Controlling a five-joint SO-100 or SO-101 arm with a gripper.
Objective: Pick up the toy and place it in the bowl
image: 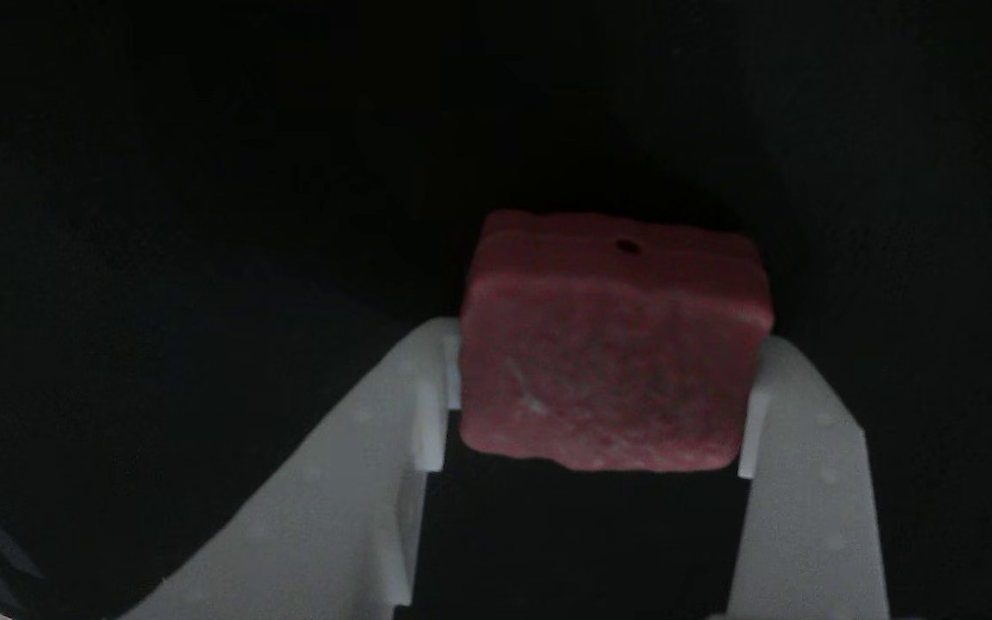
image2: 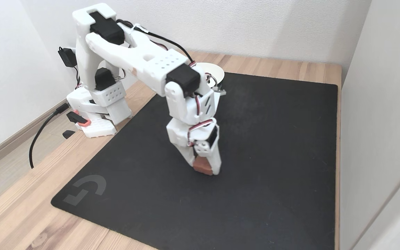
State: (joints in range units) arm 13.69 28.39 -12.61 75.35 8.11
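The toy (image: pixel 612 344) is a red-pink block with a white-speckled rough face and a small dark hole on its far side. In the other view it sits squeezed between my two white fingers (image: pixel 436 387), touching both. My gripper (image: pixel 612 340) is shut on it. In the fixed view the gripper (image2: pixel 204 169) points straight down near the middle of the black mat, with the toy (image2: pixel 202 166) at its tips, at or just above the mat. The white bowl (image2: pixel 216 71) stands at the mat's far edge, partly hidden behind my arm.
A black mat (image2: pixel 273 139) covers most of the wooden table (image2: pixel 19 215). My arm's base (image2: pixel 97 118) stands at the left with a black cable (image2: pixel 38 135) trailing off the edge. White walls close in at the back and the right.
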